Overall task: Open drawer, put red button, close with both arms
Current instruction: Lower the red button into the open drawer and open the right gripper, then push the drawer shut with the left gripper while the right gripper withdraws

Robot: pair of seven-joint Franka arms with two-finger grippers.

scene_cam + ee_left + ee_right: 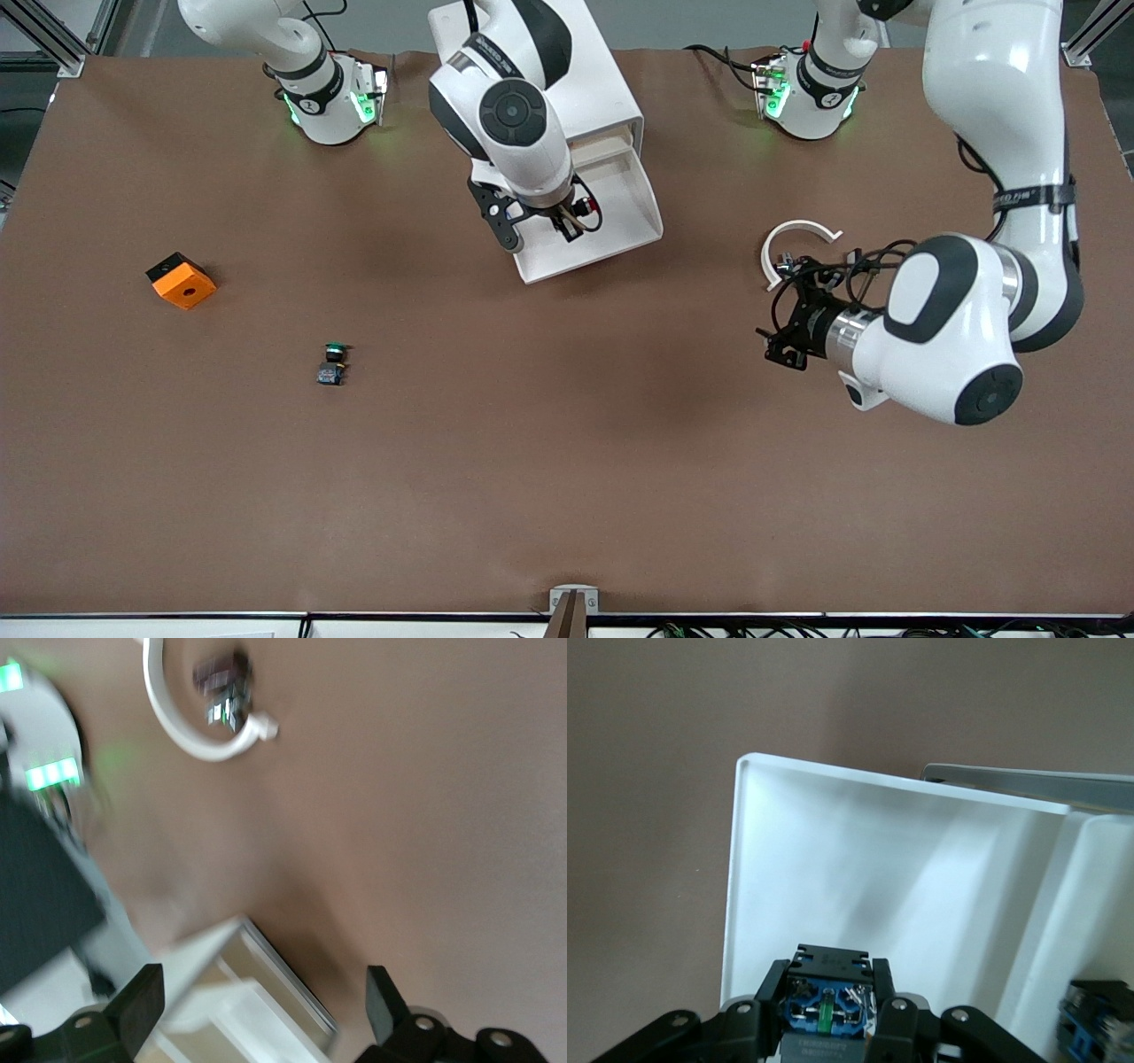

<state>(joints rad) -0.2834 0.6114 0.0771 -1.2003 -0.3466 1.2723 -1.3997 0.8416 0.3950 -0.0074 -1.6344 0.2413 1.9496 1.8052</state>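
The red button (586,207), a small push-button switch with a round red cap, black collar and blue-grey base block, is gripped between the jaws of the right gripper (571,221) and hangs over the pulled-out white plastic drawer (620,221); in the right wrist view its blue-grey base (828,1005) sits clamped between the black fingers (890,1014) above the drawer's bare white floor (859,877). The drawer projects from its white cabinet (602,97) toward the front camera. Risk: the button appears to hang near the drawer's side wall, so a release from this height could let it bounce or tip against that wall; lowering first seems advisable. A second risk is contact between the right gripper and the drawer rim during descent, which could skew the drawer and hinder closing. The left gripper (791,312), jaws open and empty, is moving over the brown worktop (567,461), on the left arm's side of the drawer, beside a white plastic C-shaped ring (795,244); closing with both arms requires it to travel to the drawer front. A green-capped button (333,363) and an orange cube (181,281) lie well apart from the drawer toward the right arm's end.
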